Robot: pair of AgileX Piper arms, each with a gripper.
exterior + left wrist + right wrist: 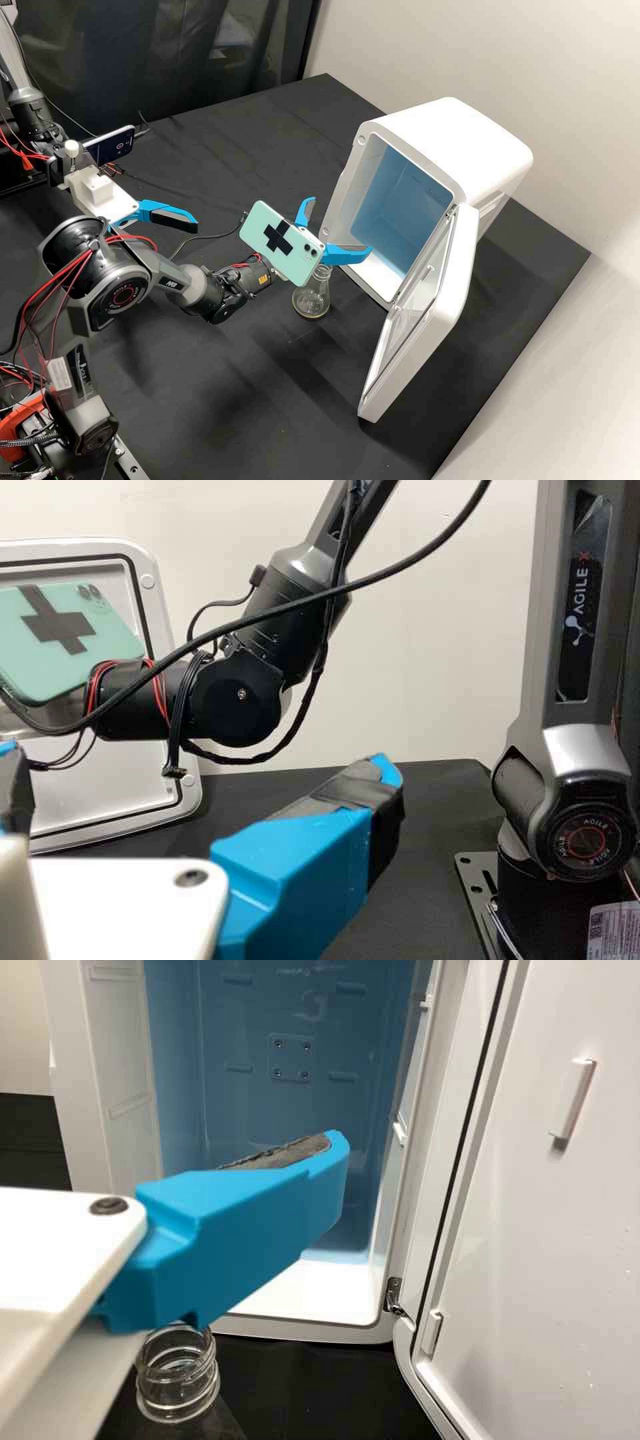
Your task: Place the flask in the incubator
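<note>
- The right gripper (327, 231) is hanging wide open just in front of the incubator's (460, 143) mouth and is gripping nothing; one blue finger (245, 1215) is crossing the right wrist view while its partner is lying outside that picture.
- The flask (311, 300), clear and conical, is standing upright on the black bench (267, 407) directly beneath that gripper, just before the opening and outside the chamber. In the high view its neck is disappearing behind the lower finger and the mint phone (280, 241) on the wrist. In the right wrist view only its threaded, uncapped mouth (178, 1378) is showing, the body being cut off.
- The incubator's door (420, 313) is standing open to the side, with the blue chamber facing the arms. The floor of the chamber is partly hiding behind the finger in the right wrist view.
- The left gripper (160, 215) is hovering well back from the flask, its fingers spread apart and carrying nothing; in its own view one finger (330, 845) is showing fully and the other is sitting as a dark sliver at the picture's edge.
- A black tape cross is sitting on the mint phone's back.
- Lettering is running up an arm's upright link (585, 590), a red-ringed round badge (590, 835) is marking a joint, and a printed sticker (618, 930) is being cut off at the corner, too small to make out.
</note>
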